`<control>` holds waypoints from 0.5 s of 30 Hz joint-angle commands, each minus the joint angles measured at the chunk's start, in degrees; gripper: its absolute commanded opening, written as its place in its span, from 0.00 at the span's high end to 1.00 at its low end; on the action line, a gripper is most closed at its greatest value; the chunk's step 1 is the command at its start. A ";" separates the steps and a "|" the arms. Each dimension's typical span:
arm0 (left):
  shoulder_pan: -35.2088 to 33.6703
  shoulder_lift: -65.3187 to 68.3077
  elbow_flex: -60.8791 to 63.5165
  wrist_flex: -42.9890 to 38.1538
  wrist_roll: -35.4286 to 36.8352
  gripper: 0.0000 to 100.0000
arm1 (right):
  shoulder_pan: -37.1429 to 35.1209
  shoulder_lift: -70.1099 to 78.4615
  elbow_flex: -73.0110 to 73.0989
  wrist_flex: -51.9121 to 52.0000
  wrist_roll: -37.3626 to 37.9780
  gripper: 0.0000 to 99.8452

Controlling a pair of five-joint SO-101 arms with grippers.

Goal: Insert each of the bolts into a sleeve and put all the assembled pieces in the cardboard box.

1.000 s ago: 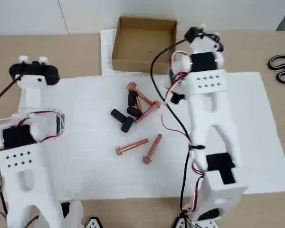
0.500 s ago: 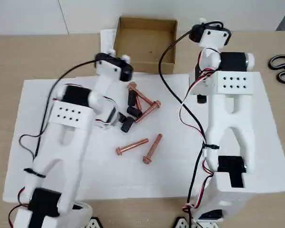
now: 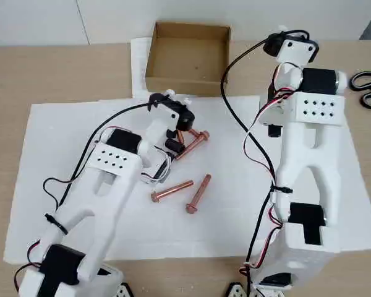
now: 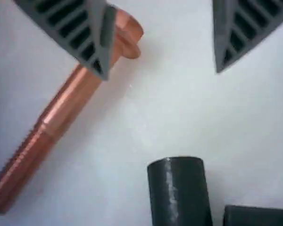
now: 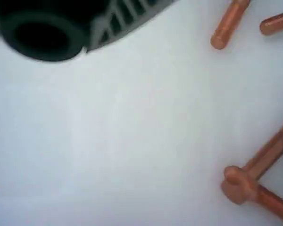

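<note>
High view: the left arm [image 3: 111,170] has swung from the frame's left edge to the centre, over the heap of bolts and sleeves [image 3: 191,141] below the cardboard box [image 3: 188,52], while the right arm [image 3: 309,130] has drawn off rightward. The left gripper [image 4: 158,52] stands wide open, one finger over the head of a copper bolt [image 4: 61,122], with a loose sleeve [image 4: 177,188] near. The right gripper [image 5: 85,35] seems clamped on a held sleeve [image 5: 37,35], so a bolt pickup looks imminent and nothing is assembled yet.
</note>
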 commanded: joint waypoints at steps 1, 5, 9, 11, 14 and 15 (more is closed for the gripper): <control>1.41 -0.26 2.42 -3.08 -2.55 0.86 | 0.04 -3.38 -2.81 0.31 0.62 1.00; 5.36 -0.26 5.05 -5.36 -2.73 0.86 | 0.04 -3.38 -2.81 0.31 0.62 1.00; 7.56 -0.26 5.23 -5.98 -2.81 0.86 | 0.04 -3.38 -2.81 0.31 0.62 1.00; 7.56 -0.18 5.32 -5.98 -2.99 0.86 | 0.04 -3.38 -2.81 0.31 0.62 1.00; 7.65 2.73 5.32 -5.98 -3.69 0.86 | 0.04 -3.47 -2.81 1.10 0.62 1.00; 7.65 4.40 5.32 -5.98 -3.69 0.86 | 0.04 -3.47 -2.81 1.27 0.62 1.00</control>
